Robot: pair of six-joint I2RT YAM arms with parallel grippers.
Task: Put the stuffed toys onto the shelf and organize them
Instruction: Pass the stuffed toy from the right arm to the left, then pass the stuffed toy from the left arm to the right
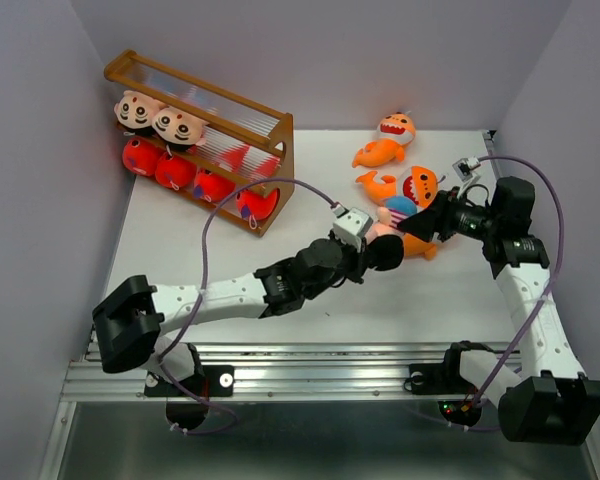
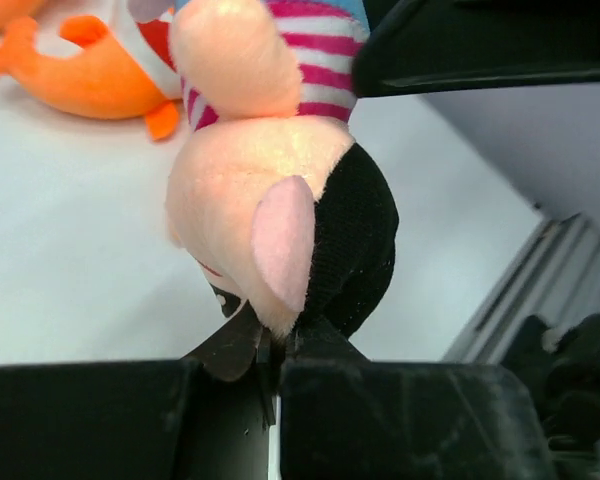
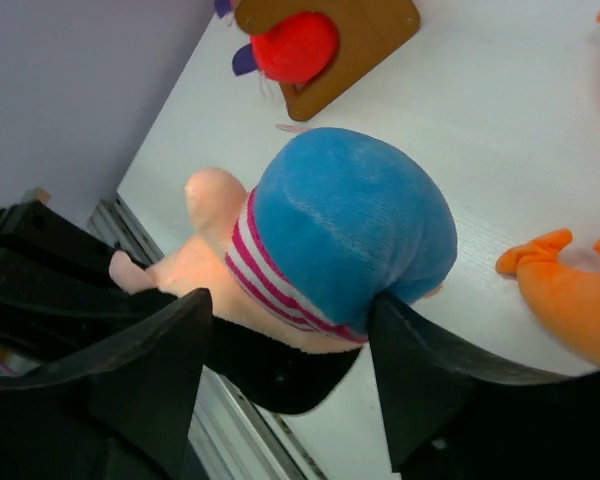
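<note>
A boy toy (image 1: 388, 225) with black hair, a pink-striped shirt and blue trousers hangs between my two grippers above the table's middle right. My left gripper (image 1: 366, 254) is shut on its head; in the left wrist view the jaws (image 2: 270, 350) pinch the head (image 2: 270, 190) where hair meets face. My right gripper (image 3: 292, 302) stands open, its fingers spread on either side of the blue trousers (image 3: 350, 220). The shelf (image 1: 200, 140) stands at the back left, holding two boy toys (image 1: 160, 118) above several red sharks (image 1: 175, 170).
Three orange sharks (image 1: 385, 140) (image 1: 410, 185) lie on the table at the back right, just behind the right gripper (image 1: 420, 222). Two orange sharks show in the left wrist view. The shelf's end panel (image 3: 365, 30) and a red shark (image 3: 295, 45) appear in the right wrist view.
</note>
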